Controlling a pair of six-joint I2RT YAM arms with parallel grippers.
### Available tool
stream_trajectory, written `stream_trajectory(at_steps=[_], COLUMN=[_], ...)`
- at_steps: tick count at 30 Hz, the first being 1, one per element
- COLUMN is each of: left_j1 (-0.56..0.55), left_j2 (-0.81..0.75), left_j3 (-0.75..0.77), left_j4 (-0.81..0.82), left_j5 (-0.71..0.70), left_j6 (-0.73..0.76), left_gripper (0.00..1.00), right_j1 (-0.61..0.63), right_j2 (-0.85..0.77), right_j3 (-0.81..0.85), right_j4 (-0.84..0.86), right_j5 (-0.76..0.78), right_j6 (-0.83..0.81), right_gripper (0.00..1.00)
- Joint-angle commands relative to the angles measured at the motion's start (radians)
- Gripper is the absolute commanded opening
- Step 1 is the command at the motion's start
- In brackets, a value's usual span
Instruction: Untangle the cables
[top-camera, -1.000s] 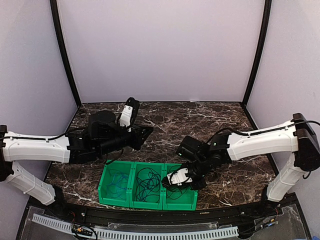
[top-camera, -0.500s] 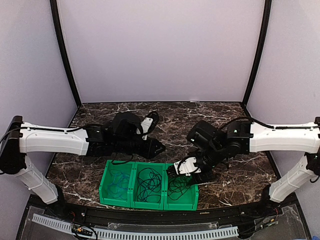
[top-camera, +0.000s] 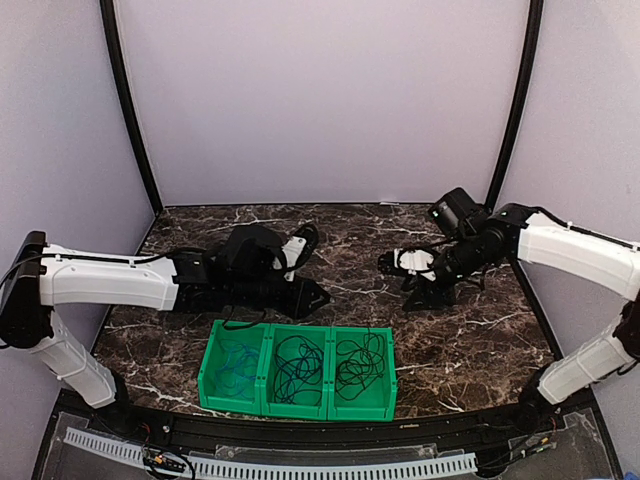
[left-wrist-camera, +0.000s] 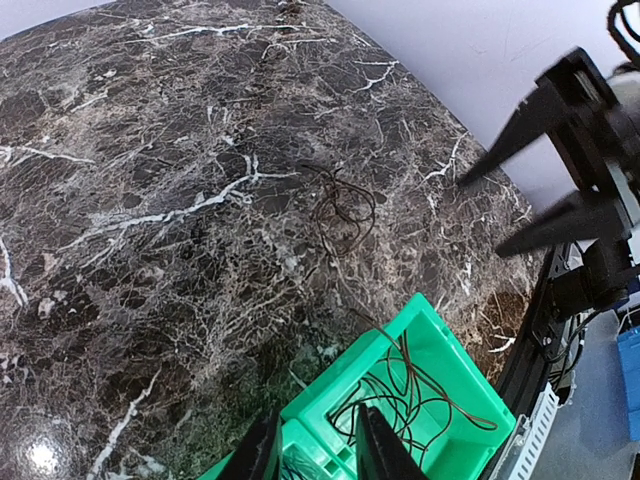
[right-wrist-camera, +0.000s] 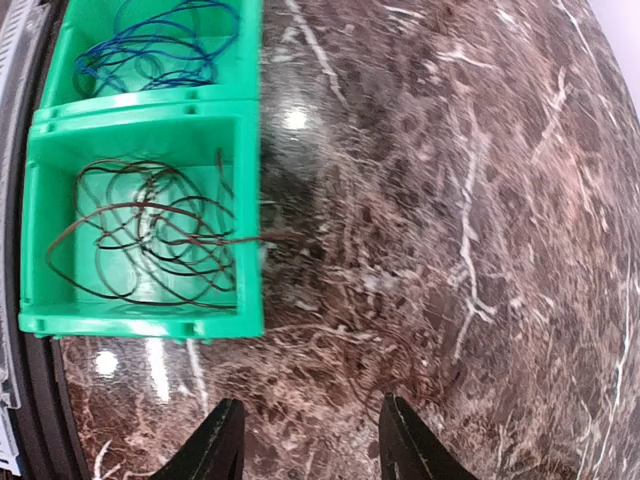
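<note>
Looks like the tail end of the job. The cables (top-camera: 298, 362) are mostly sorted, one coil per slot in the green bin (top-camera: 296, 402) at 6 o'clock on the counter (top-camera: 350, 230). The blue cable (right-wrist-camera: 150, 50) sits fully inside its slot. The brown cable (right-wrist-camera: 150, 230) in the rightmost slot isn't all in, though: a strand runs over the far rim and ends in a small loop (left-wrist-camera: 345, 205) lying on the counter, roughly 1 o'clock from the bin. Neither arm has anything. The left hand (left-wrist-camera: 320, 418) hovers just off the bin's 12 o'clock edge, fingers apart with nothing between them. The right hand (right-wrist-camera: 312, 405) is out toward 3 o'clock, spread and empty, well apart from the bin. Best guess, the step in hand is dealing with that stray loop. The next move probably wants one hand to come in low over the loop, pinch the thin wire right at the counter and carry it over the rim without dragging the coil back out. Thin dark wire on a dark counter, so lining up the pinch is the tricky bit.
</note>
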Motion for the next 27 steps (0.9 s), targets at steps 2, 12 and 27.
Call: stream_trajectory(at_steps=[2, 12, 27], left_j1=[-0.002, -0.003, -0.075], left_j2=[0.006, 0.203, 0.402], left_j3=[0.040, 0.249, 0.510], left_j4=[0.055, -0.042, -0.416], left_j5=[0.020, 0.139, 0.243], left_j6=[0.013, -0.109, -0.250], left_gripper=[0.28, 0.37, 0.44], right_j1=[-0.137, -0.152, -0.151], right_j2=[0.090, 0.207, 0.176], right_j3=[0.027, 0.017, -0.047], right_j4=[0.070, 0.198, 0.264], right_j5=[-0.138, -0.059, -0.058], right_j6=[0.076, 0.157, 0.195], right_gripper=[0.46, 0.45, 0.46])
